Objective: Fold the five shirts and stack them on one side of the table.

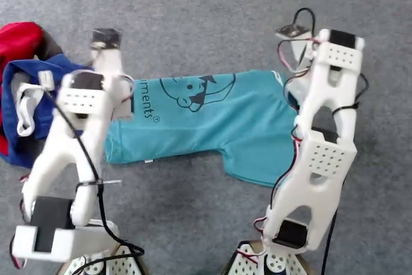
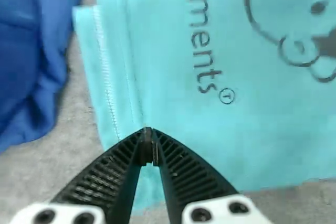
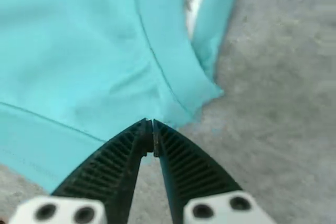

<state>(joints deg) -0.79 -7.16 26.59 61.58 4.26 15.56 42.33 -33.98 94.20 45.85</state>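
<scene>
Grey table (image 1: pixel 206 24) | teal shirt (image 1: pixel 219 120) folded in half lengthwise | left jaws closed at hem | right jaws closed at edge

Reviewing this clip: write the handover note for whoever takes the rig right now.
The left hand is shut, its tip over the hem end of the teal shirt; whether it pinches cloth is unclear.
The right hand is shut at the shirt's opposite end; same doubt.
The teal shirt lies folded in half lengthwise mid-table, print up. The blue shirt and red shirt lie heaped at the table's edge on the left hand's side.
Done: no folded stack visible.
Left: finish the teal shirt, fold the others, stack them on one side.
</scene>
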